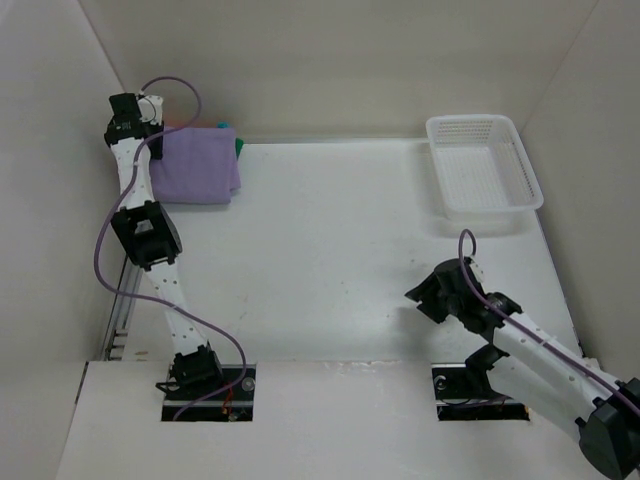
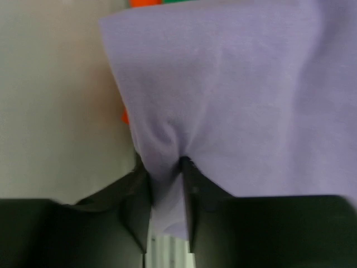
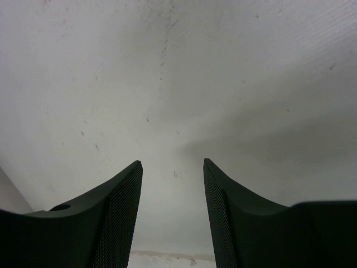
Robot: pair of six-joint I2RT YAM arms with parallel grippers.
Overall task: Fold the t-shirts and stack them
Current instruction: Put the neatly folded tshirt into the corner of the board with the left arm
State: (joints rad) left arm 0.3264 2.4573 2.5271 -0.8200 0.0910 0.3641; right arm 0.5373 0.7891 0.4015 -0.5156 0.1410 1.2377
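- Left wrist view: our left gripper (image 2: 165,167) pinches a fold of the pale lavender cloth t-shirt (image 2: 234,95).
- Our right gripper (image 3: 172,167) stands spread above the white table (image 3: 167,72).

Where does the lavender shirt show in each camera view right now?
Top external: the lavender shirt lies folded at the table's far left corner.
Left wrist: it fills the upper and right part of the frame.
Right wrist: not in view, only bare table.
Shared landmark: the left gripper pinching the shirt's edge.
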